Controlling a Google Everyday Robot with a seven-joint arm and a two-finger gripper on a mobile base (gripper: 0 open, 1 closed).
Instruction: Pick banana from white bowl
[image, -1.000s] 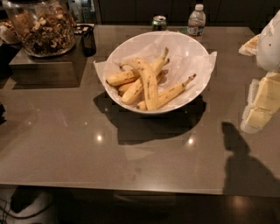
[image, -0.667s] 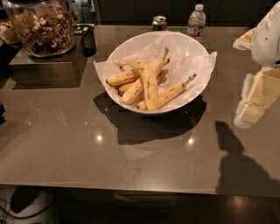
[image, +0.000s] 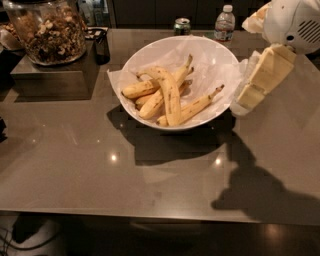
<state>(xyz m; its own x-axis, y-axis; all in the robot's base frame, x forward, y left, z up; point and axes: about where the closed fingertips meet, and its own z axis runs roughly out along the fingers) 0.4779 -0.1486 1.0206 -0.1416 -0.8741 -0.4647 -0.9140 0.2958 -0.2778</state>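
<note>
A glass jar (image: 47, 30) of snacks stands at the far left of the counter (image: 100, 165). Near the middle sits the white bowl (image: 210, 60), and the banana (image: 169, 95) lies in it, arched across slimmer bananas (image: 192, 106). Behind the bowl are a can (image: 182, 25) and a water bottle (image: 224, 22). The gripper (image: 245, 100) hangs just beside the bowl's right rim; it is open.

From here I see a glossy grey-brown surface (image: 100, 170) catching small glints of light, with dark cabinets behind. A glass jar (image: 47, 30) stands on a dark box (image: 55, 77) at far left, and a can (image: 182, 26) and water bottle (image: 224, 22) at the back edge. The tool (image: 247, 97) hangs at right.
</note>
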